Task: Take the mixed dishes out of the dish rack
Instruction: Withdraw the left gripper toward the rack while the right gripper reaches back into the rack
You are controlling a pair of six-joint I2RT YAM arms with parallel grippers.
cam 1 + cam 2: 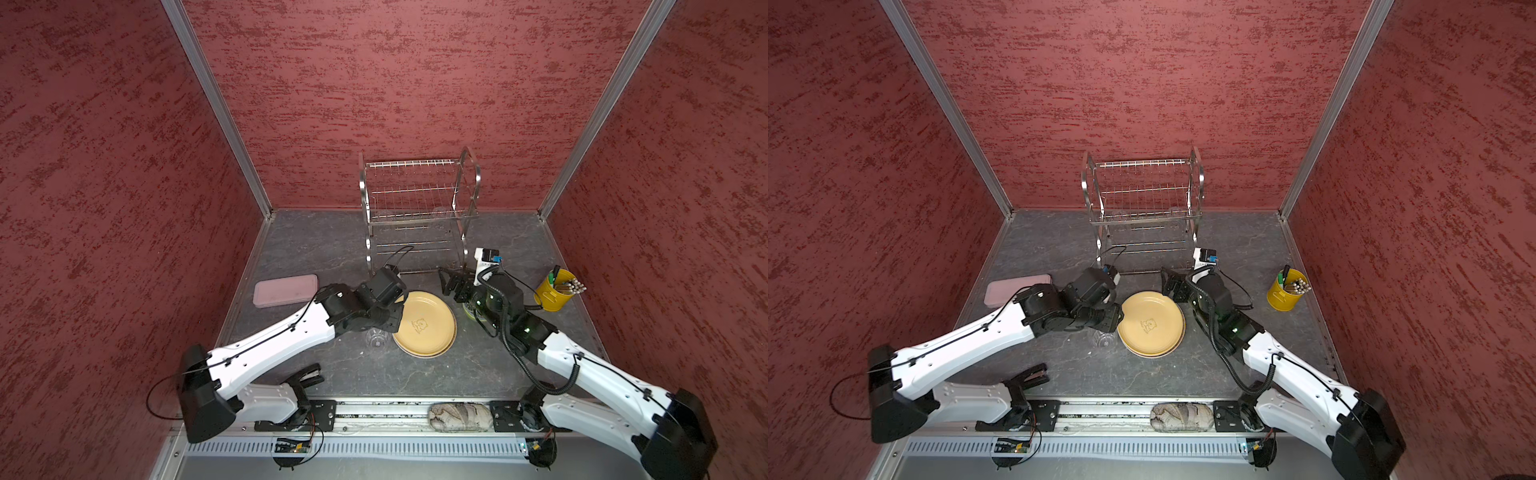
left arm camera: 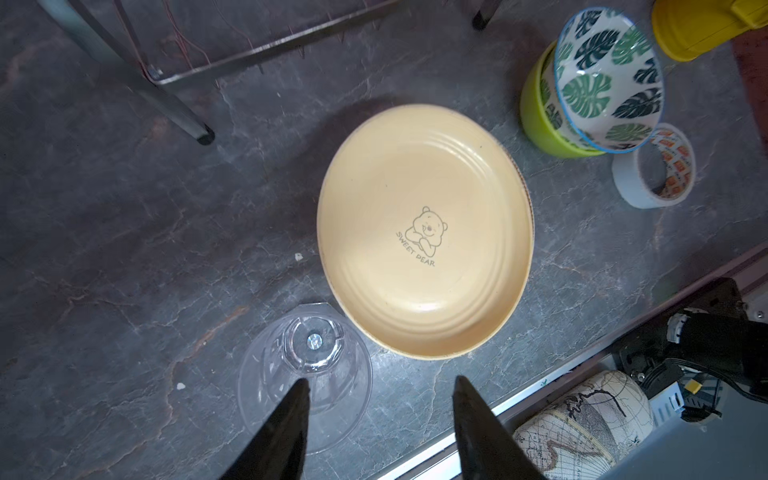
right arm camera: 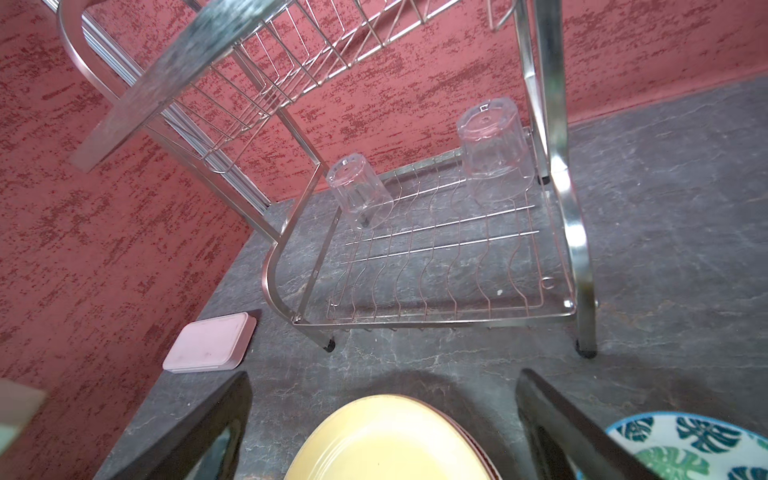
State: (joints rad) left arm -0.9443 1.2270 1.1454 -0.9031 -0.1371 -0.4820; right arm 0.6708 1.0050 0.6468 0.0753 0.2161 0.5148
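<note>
The dish rack stands at the back, and two clear tumblers sit upside down on its lower tier. The tan-yellow bear plate lies on top of a plate stack on the table. A third tumbler stands upside down beside it. My left gripper hangs open just above that tumbler and holds nothing. The green-leaf bowl sits tilted in the lime-green bowl. My right gripper is open and empty over the plate's far edge, facing the rack.
A pink flat box lies at the left. The yellow utensil bucket stands at the right. A tape roll lies beside the bowls. A map-patterned object rests on the front rail.
</note>
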